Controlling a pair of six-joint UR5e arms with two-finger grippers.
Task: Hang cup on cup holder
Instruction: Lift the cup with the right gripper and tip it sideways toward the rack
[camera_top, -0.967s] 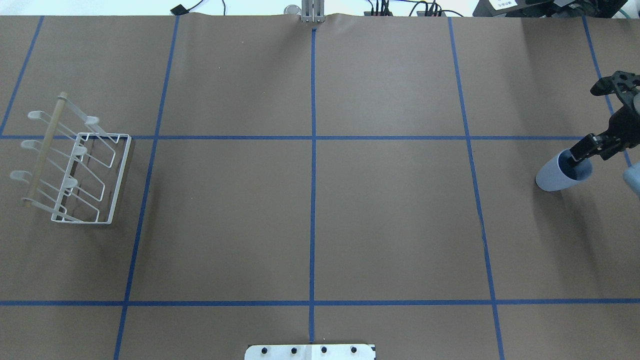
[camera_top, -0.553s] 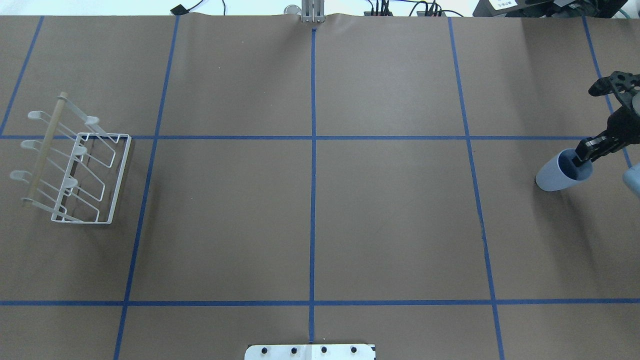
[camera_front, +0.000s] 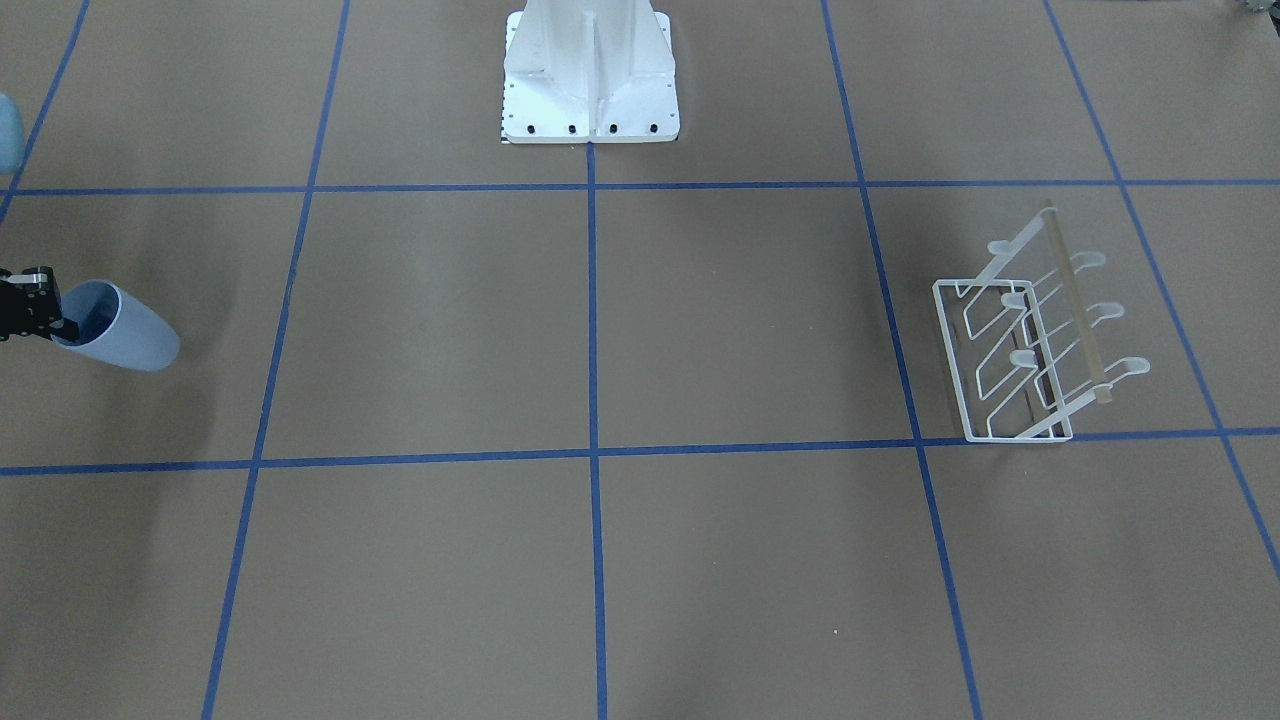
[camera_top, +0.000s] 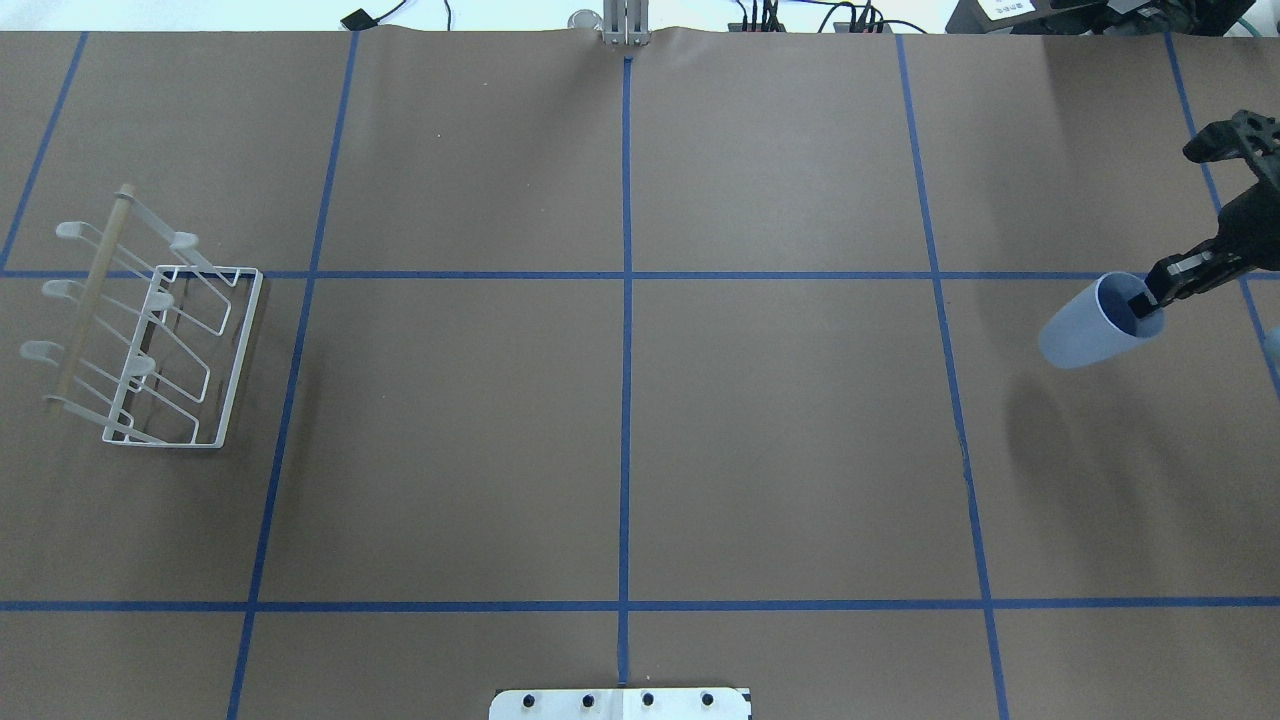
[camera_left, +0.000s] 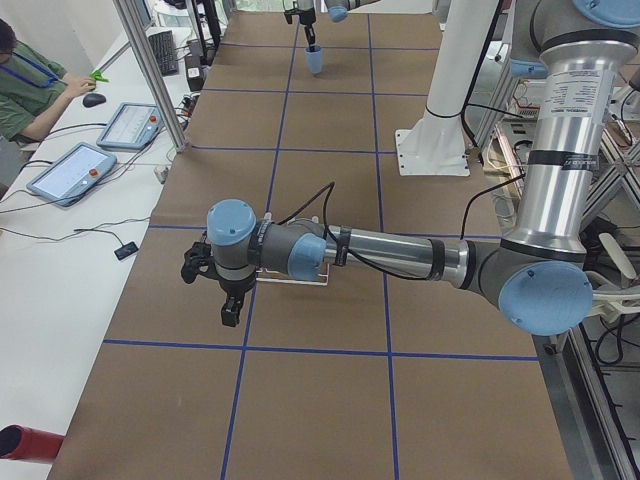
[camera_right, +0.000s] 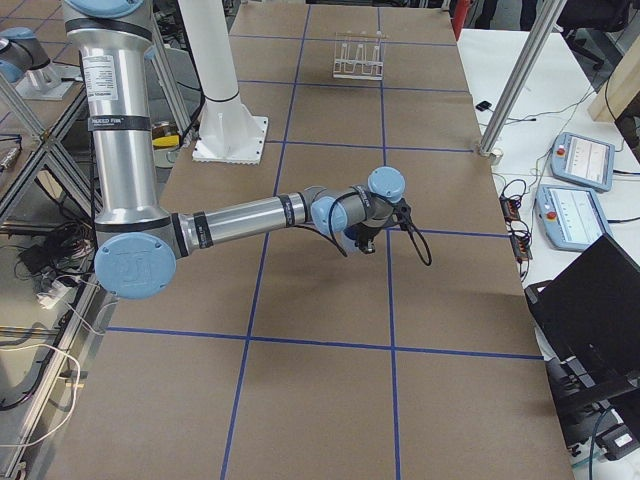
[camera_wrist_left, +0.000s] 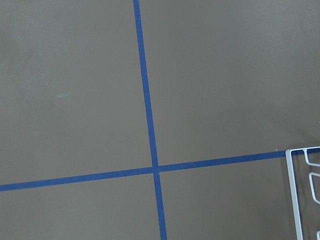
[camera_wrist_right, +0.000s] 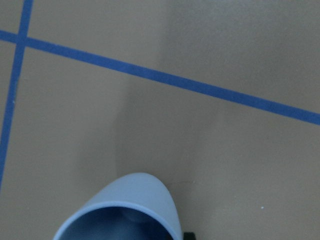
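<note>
- Cup holder (camera_top: 158, 300): far left of the table, prongs bare, nothing hung.
- Left gripper (camera_left: 228, 305): over the rack, seen only from the side; cannot tell if the fingers are apart or together.
- Cup (camera_top: 1085, 332): far right, tilted, apparently off the tabletop; empty but for one finger.
- Right gripper (camera_top: 1148, 300): clamped on the cup's rim. For the carry across, keep the pinch firm, go slow, and aim the mouth at a prong.

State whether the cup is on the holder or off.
Off: the right hand holds the cup by its rim, far from the bare-pronged cup holder.
</note>
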